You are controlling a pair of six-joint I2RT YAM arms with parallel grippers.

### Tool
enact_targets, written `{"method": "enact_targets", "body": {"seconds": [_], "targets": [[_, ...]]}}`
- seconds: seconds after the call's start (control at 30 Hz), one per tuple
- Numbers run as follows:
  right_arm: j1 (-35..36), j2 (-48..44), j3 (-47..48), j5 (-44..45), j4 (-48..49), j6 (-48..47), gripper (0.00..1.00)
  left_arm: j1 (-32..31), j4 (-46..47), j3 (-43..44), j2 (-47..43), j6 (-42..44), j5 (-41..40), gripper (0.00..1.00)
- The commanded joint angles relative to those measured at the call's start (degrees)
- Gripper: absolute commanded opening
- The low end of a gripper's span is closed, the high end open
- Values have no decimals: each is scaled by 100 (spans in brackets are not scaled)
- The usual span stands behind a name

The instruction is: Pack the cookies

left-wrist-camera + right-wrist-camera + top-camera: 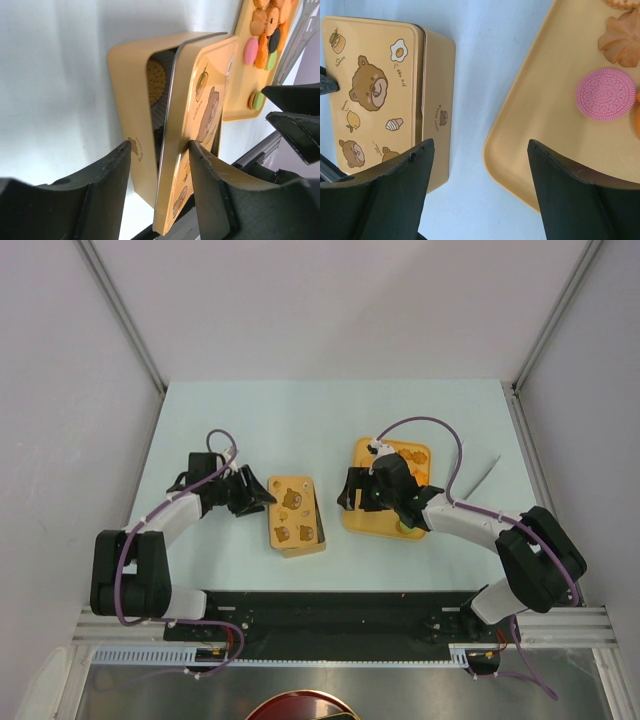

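Cookies (pixel 606 95) are laid out on the tray (pixel 545 125), which sits under the right gripper (pixel 480 145), spread wide. The tin (pixel 125 100) wall and lid (pixel 200 110) are straddled by the left gripper (pixel 160 145); clamped or not can't be told.

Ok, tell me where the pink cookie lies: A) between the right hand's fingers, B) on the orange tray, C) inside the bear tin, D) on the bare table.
B: the pink cookie rests flat on the orange tray, clear of the right hand.
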Motion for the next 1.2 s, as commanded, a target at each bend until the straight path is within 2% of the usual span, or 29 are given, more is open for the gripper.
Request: {"method": "enact_targets", "body": {"seconds": [0.0, 0.23, 0.73, 1.17], "targets": [[24, 7, -16, -18, 196, 7, 80, 40, -61, -26, -164, 192, -215, 54], [33, 33, -42, -9, 230, 24, 81, 31, -8, -105, -120, 201, -286, 44], [50, 130, -25, -44, 248, 33, 80, -259, 325, -167, -32, -19, -75, 33], [85, 200, 63, -53, 213, 15, 80, -734, 361, -193, -286, -247, -145, 31]]}}
